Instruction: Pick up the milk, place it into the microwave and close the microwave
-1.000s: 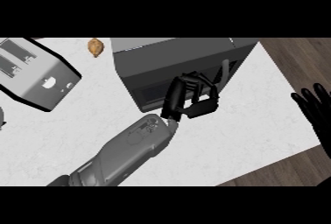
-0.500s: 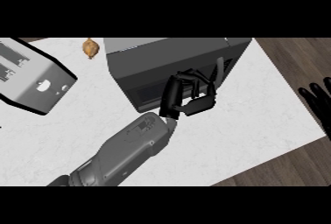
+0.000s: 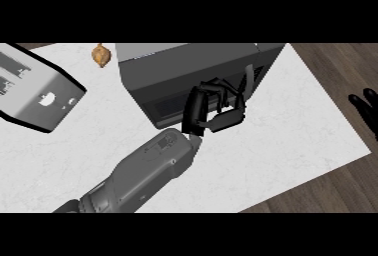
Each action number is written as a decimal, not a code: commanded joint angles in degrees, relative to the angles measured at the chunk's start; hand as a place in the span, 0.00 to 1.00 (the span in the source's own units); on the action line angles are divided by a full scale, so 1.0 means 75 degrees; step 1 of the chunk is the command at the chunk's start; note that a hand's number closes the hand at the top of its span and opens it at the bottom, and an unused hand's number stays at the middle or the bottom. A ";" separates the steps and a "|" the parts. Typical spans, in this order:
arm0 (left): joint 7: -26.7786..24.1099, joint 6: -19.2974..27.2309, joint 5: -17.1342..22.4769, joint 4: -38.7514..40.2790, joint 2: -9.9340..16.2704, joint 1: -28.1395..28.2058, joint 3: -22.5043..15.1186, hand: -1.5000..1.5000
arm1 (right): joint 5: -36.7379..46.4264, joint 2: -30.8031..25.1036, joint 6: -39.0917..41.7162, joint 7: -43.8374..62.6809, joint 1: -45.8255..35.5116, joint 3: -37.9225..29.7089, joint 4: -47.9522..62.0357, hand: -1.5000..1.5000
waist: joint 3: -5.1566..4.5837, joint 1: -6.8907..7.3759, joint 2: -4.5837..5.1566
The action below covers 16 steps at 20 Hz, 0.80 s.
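Left hand: black left hand (image 3: 214,107), fingers curled, grasping nothing, still against the grey box-shaped microwave (image 3: 196,75).
Right hand: black right hand (image 3: 367,107) has slid to the right edge, fingers straight.
Room: bare white marble surface (image 3: 295,135) in front.

A toaster (image 3: 37,97) and a small brown item (image 3: 101,55) sit on the counter (image 3: 295,140).

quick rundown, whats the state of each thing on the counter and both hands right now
microwave: door looks shut, left hand at its front
milk: not visible
toaster: at the counter's left, slots look empty
small brown item: lying behind the microwave's left corner
left hand: fingers curled, holding nothing visible
right hand: open, moving out of view at right edge
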 commanded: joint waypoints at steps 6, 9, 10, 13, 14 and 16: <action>-0.0360 -0.0218 0.0382 0.0717 0.0003 -0.0459 0.0291 1.00 | -0.0436 -0.0199 -0.0034 0.0249 -0.0130 -0.0165 -0.0002 0.00 | 0.0003 -0.0073 0.0133; -0.0445 -0.0176 0.0507 0.0746 0.0003 -0.0496 0.0321 1.00 | -0.0554 -0.0332 -0.0099 0.0361 -0.0259 -0.0261 -0.0097 0.00 | -0.0013 -0.0090 0.0117; -0.0529 -0.0192 0.0473 0.0759 0.0003 -0.0507 0.0260 1.00 | -0.0570 -0.0324 -0.0050 0.0377 -0.0215 -0.0215 -0.0049 0.00 | 0.0000 -0.0138 0.0171; -0.0561 -0.0244 0.0642 0.0774 0.0003 -0.0555 0.0283 1.00 | -0.0690 -0.0458 -0.0053 0.0481 -0.0206 -0.0319 -0.0019 0.00 | 0.0005 -0.0164 0.0139; -0.0601 -0.0207 0.0675 0.0796 0.0003 -0.0592 0.0302 1.00 | -0.0691 -0.0410 -0.0063 0.0487 -0.0260 -0.0240 -0.0079 0.00 | 0.0005 -0.0089 0.0131; -0.0706 -0.0238 0.0652 0.0860 0.0003 -0.0592 0.0203 1.00 | -0.0780 -0.0495 -0.0069 0.0529 -0.0284 -0.0338 -0.0019 0.00 | 0.0013 -0.0107 0.0148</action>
